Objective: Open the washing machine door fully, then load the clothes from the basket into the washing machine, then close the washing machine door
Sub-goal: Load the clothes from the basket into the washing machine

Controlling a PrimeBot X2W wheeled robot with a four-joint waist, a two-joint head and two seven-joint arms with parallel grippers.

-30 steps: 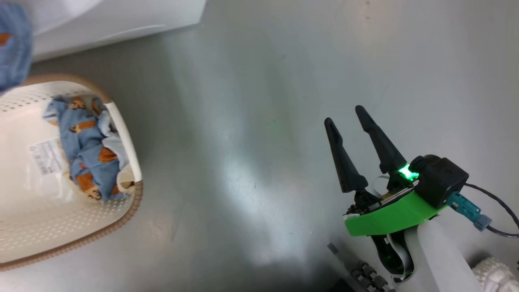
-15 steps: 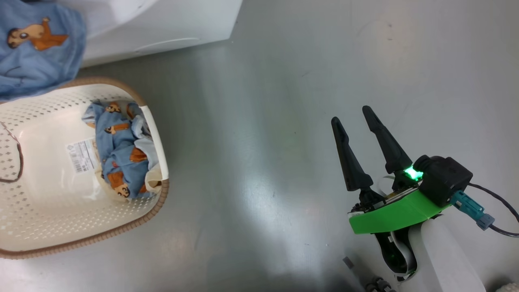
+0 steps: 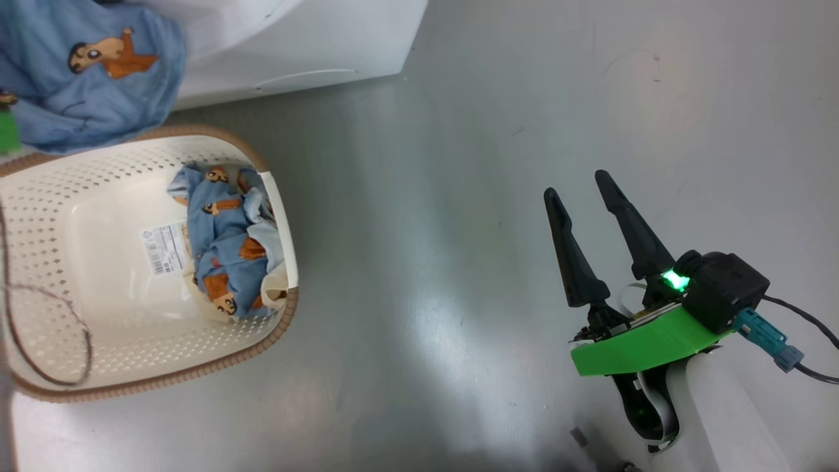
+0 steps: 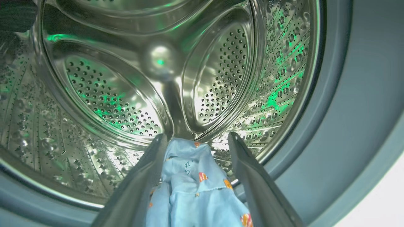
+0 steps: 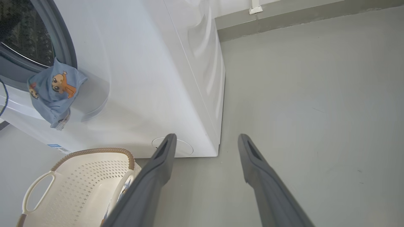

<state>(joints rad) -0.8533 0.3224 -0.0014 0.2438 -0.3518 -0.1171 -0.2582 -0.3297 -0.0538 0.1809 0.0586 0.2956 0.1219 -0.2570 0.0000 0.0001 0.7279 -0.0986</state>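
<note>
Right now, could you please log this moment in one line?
left end effector: open at steel drum, light-blue bear-print cloth between fingers | right end effector: open, empty | cream perforated basket: clothes inside

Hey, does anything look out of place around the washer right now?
Yes: one bear-print garment hangs out of the washer's opening and down its front, instead of lying inside the drum. More clothes sit in the basket.

Floor (image 3: 459,164) is smooth grey stuff, pretty shiny, with pale glare patches and a few faint scuffs. Two things sit straight on it: the white washing machine (image 3: 314,46) at the top of the head view, and the basket (image 3: 196,370) just in front of it, close but not touching.
</note>
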